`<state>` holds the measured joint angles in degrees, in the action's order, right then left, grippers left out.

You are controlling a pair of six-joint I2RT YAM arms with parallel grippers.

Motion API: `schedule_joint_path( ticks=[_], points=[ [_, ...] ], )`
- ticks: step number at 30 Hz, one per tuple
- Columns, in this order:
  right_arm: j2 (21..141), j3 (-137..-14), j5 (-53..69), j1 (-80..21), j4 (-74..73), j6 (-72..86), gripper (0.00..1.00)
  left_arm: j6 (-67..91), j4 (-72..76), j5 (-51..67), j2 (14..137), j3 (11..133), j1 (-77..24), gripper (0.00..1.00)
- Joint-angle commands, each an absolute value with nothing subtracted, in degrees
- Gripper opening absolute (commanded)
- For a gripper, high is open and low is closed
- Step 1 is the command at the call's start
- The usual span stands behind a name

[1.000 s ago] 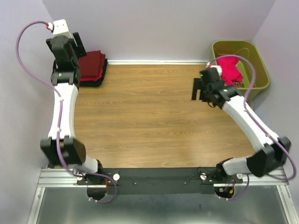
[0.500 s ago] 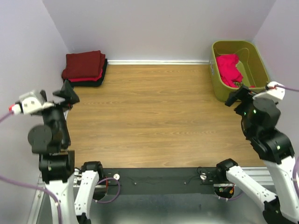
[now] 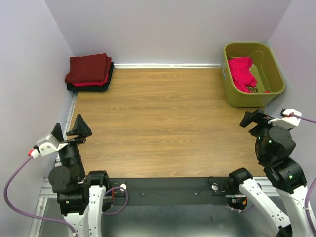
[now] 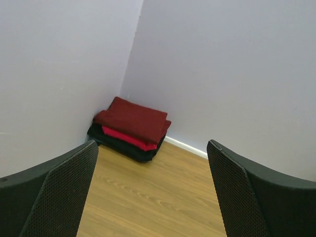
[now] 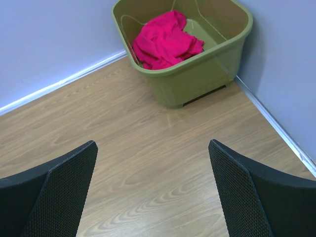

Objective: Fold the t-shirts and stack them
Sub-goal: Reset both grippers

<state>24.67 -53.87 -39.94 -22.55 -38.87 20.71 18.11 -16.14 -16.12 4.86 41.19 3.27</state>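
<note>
A folded stack of t-shirts (image 3: 89, 72) lies in the far left corner: dark maroon on top, a pinkish-red one under it, black at the bottom; the left wrist view shows the stack (image 4: 132, 127) from afar. A crumpled pinkish-red t-shirt (image 3: 243, 72) lies in the olive bin (image 3: 274, 81), also in the right wrist view as t-shirt (image 5: 163, 41). My left gripper (image 3: 69, 134) is pulled back to mid-table on the left, open and empty. My right gripper (image 3: 253, 118) hangs at the right, open and empty, short of the bin (image 5: 212, 59).
The wooden table (image 3: 168, 118) is walled by pale purple panels at the back and both sides. The black base rail (image 3: 163, 187) runs along the near edge between the two arm bases.
The left arm has withdrawn from the far side to mid-table. The left gripper has left the stack and opened fully; the right gripper has risen and moved to the right.
</note>
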Motion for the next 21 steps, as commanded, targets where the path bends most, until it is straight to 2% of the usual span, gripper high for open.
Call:
schedule_joint_path(
  ticks=[1, 8, 21],
  points=[
    [22.77, -51.51, -40.87, -22.68, -37.18, 19.42, 1.0, 20.91, -13.54, -18.01, 0.71, 37.01, 3.25, 0.99],
    [19.87, -48.78, -38.24, -22.68, -34.11, 16.7, 1.0, 22.77, -13.45, -20.3, -2.11, 32.79, 3.25, 0.99],
    [17.67, -47.2, -37.18, -22.68, -30.68, 14.68, 1.0, 20.57, -10.81, -16.35, -1.23, 30.76, 3.25, 0.99]
  ],
)
